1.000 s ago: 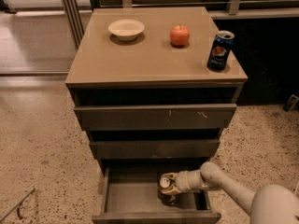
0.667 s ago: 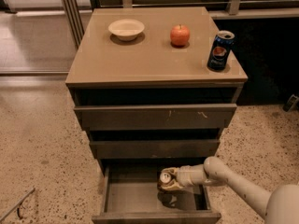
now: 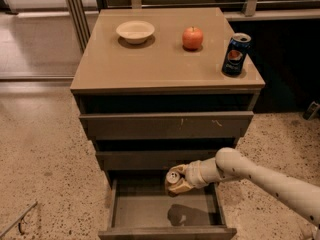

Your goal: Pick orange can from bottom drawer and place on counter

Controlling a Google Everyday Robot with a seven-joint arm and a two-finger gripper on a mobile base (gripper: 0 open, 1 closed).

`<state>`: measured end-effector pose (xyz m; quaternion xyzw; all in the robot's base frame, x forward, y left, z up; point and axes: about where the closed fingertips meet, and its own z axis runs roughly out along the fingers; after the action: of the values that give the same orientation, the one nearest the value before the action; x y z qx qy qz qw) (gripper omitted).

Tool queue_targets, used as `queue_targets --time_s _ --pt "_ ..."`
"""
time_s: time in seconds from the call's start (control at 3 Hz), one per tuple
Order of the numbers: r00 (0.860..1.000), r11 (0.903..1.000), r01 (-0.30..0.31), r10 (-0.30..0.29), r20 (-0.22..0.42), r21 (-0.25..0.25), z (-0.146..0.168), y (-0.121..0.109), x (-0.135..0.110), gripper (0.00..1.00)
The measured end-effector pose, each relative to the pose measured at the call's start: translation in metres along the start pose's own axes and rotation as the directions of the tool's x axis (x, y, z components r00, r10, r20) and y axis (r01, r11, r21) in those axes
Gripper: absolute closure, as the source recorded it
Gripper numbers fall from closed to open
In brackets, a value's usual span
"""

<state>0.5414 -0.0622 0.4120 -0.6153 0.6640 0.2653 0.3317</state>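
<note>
The bottom drawer point(image 3: 165, 231) is pulled open, and its floor shows only a dark shadow. My gripper point(image 3: 178, 181) is shut on the orange can point(image 3: 173, 177), whose silver top faces up and left. It holds the can in the air above the drawer's back half, in front of the middle drawer's front. The arm reaches in from the lower right. The tan counter point(image 3: 150, 64) lies well above the can.
On the counter stand a white bowl point(image 3: 135, 31) at the back left, a red apple point(image 3: 192, 38) at the back middle and a dark blue Pepsi can point(image 3: 235, 54) at the right edge. The two upper drawers point(image 3: 165, 125) are slightly open. Speckled floor surrounds the cabinet.
My gripper has lifted the orange can up out of the bottom drawer. The arm has risen with it.
</note>
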Motion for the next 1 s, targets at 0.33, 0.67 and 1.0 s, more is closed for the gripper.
queue_targets --time_s 0.33,0.67,1.0 --pt "0.999 0.9995 0.023 -0.022 -0.032 0.02 -0.026 -0.009 -0.024 1.0" --pt "0.999 0.9995 0.025 -0.024 -0.032 0.02 -0.026 -0.009 -0.025 1.0" --pt "0.999 0.9996 0.026 -0.026 -0.019 0.007 -0.037 -0.006 -0.043 1.0"
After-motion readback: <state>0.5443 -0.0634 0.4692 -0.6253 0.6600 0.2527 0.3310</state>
